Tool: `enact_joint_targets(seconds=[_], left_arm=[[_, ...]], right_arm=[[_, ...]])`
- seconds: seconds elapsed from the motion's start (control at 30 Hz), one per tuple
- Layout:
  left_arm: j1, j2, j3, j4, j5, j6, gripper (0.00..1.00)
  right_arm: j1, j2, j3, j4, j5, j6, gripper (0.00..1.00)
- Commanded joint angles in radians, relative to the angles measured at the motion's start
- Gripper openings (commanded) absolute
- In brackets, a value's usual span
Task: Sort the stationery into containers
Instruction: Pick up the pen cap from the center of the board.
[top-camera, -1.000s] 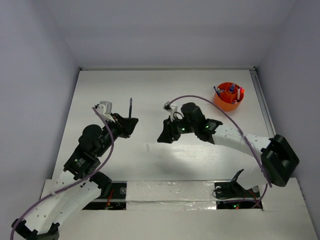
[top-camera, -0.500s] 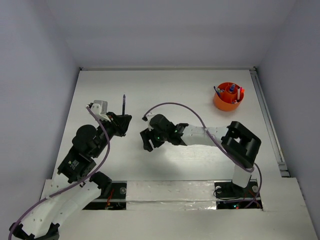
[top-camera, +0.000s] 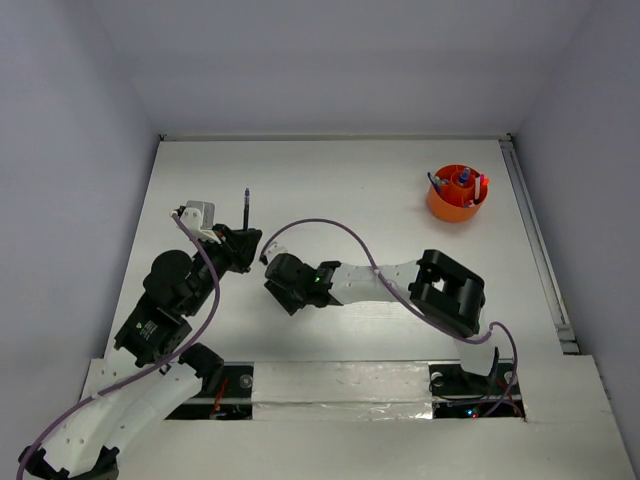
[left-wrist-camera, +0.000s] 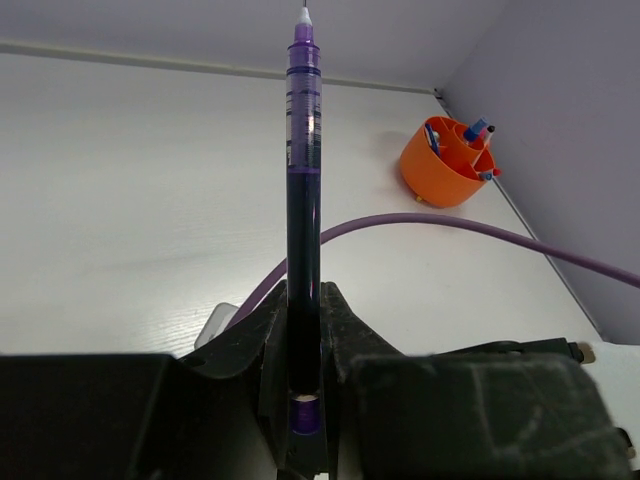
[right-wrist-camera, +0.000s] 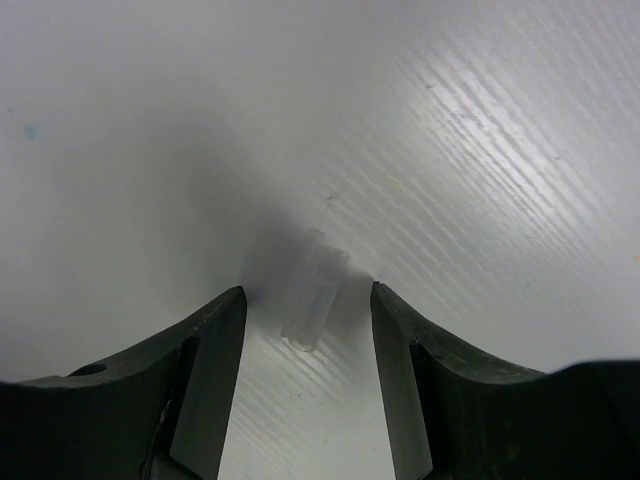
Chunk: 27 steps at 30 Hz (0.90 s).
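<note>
My left gripper (top-camera: 243, 240) (left-wrist-camera: 303, 300) is shut on a thin purple pen (top-camera: 246, 208) (left-wrist-camera: 303, 190), which stands up out of the jaws with its tip pointing away from me. My right gripper (top-camera: 274, 284) (right-wrist-camera: 307, 292) is open just above the table, close to the right of the left gripper. A small clear plastic cap (right-wrist-camera: 314, 310) lies on the table between its fingers, touching neither. The orange cup (top-camera: 448, 210) (left-wrist-camera: 435, 182) stands at the back right with several pens and small pieces in it.
The right arm's purple cable (top-camera: 330, 225) (left-wrist-camera: 450, 225) arcs over the middle of the table. The right arm's elbow (top-camera: 445, 292) lies low across the near middle. A raised rail (top-camera: 530, 230) runs along the table's right edge, and grey walls enclose the table.
The right arm has swung left across the table, ending beside the left gripper, over the clear cap. The left gripper shifted the pen slightly left, then held still.
</note>
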Motion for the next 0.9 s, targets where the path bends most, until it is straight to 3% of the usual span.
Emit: enact_joint_targets(seconds=[0.0,0.2,0.87], left_arm=[[0.004,-0.01,0.0,0.052,0.013,0.017,0.0],[0.004,-0.004,-0.004,0.065,0.033,0.017,0.0],[0.022,-0.001,-0.015,0.079,0.063,0.015,0.0]], right_arm=[[-0.008,-0.016,0.007,-0.083,0.138,-0.013,0.58],[-0.008,-0.05,-0.034,-0.091,0.189,-0.035,0.58],[-0.056,-0.09,-0.105,-0.023,0.135,-0.124,0.6]])
